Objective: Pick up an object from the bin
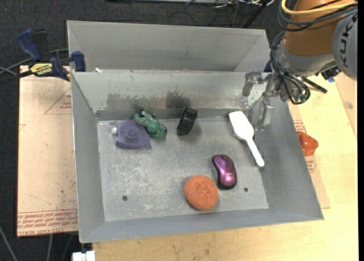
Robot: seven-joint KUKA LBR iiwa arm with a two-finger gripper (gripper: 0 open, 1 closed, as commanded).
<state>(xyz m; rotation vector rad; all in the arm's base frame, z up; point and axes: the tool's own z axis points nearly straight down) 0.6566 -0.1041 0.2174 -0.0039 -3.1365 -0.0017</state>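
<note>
My gripper [257, 105] hangs at the back right of the bin, its two metal fingers apart and nothing between them, so it is open. Just below and left of its fingertips lies a white plastic spatula [245, 132], its broad end near the gripper and its handle pointing to the front right. A purple computer mouse [224, 171] lies further forward, apart from the gripper. A round orange scouring pad [201, 192] sits beside the mouse near the bin's front.
A small black cylinder [186, 121] stands at the back middle. A green toy [150, 123] and a lavender plastic piece [132, 137] lie together at the back left. The arm with its orange cover stands over the bin's right rim.
</note>
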